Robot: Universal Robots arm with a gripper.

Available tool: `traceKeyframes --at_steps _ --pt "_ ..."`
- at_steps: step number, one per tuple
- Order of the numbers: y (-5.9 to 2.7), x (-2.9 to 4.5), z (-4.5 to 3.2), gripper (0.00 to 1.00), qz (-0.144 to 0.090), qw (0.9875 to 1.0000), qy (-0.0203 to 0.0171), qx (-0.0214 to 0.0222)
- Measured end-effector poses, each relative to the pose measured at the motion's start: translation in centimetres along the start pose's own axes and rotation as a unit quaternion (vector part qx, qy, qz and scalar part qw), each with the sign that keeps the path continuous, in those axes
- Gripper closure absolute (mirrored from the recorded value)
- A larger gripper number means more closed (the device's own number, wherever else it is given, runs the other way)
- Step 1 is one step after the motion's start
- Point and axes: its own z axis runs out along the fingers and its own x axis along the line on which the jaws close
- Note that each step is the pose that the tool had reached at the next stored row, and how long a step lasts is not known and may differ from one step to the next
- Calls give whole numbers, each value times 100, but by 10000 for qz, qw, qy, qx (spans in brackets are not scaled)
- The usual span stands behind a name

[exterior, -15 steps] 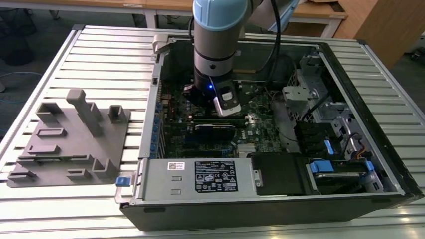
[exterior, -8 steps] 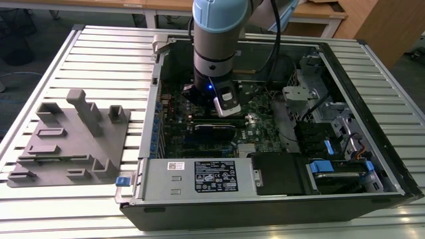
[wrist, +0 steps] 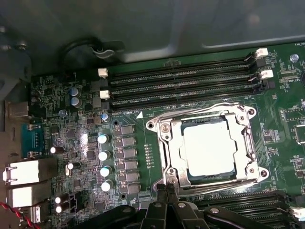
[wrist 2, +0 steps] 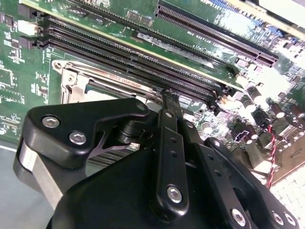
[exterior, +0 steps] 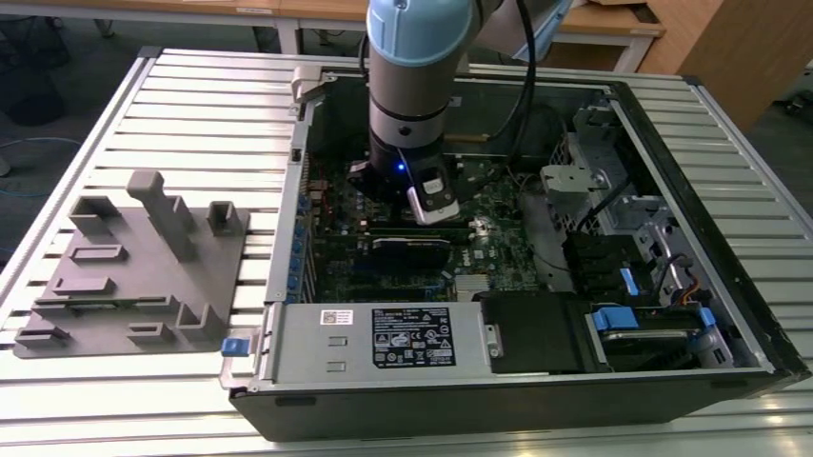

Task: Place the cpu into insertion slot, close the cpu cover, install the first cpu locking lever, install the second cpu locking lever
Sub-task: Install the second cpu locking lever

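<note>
With its black fingers drawn together to a narrow tip, gripper poised at the near edge of the insertion slot, holding nothing that can be made out. Just beyond, the cpu seated flat in the slot, the cpu cover closed down around it. Locking levers along the frame; whether either is latched cannot be told. Farther off, long memory slots. Arm standing near-vertical inside the open computer case.
</note>
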Motion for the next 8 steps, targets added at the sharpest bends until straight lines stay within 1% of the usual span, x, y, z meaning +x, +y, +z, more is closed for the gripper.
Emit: traceKeyframes --at_steps 8 --pt "-15 15 18 89 1 10000 13 -88"
